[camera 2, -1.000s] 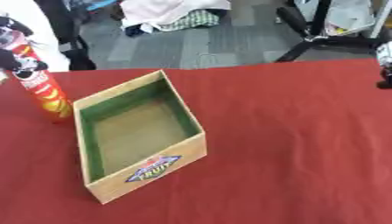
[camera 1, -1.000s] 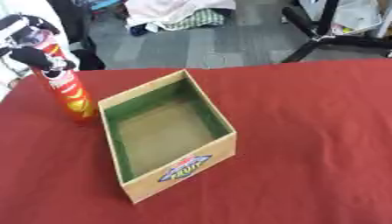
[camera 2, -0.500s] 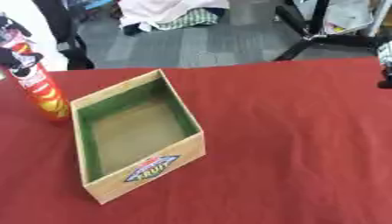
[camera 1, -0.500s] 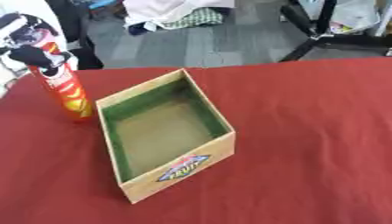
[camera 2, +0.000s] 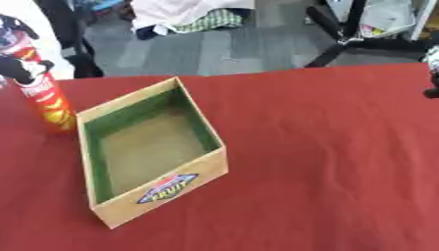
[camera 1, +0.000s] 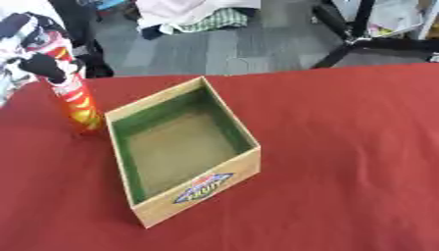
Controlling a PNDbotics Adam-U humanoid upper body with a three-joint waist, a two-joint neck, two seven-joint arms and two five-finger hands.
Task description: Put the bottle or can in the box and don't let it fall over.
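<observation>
Left hand [camera 1: 38, 61] curled around the upright red can [camera 1: 75, 98], left of the wooden box [camera 1: 184, 152] on the worktop [camera 1: 343, 147].

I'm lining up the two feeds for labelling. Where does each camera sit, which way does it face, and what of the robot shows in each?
Left eye view: in the head, looking down at the red table; the left robot hand grips the upright can beside the box.
Right eye view: same head, slightly to the right, looking down likewise; a bit of the right robot hand shows at the right edge.
Shared: table, box, can, left robot hand, the floor beyond.
</observation>
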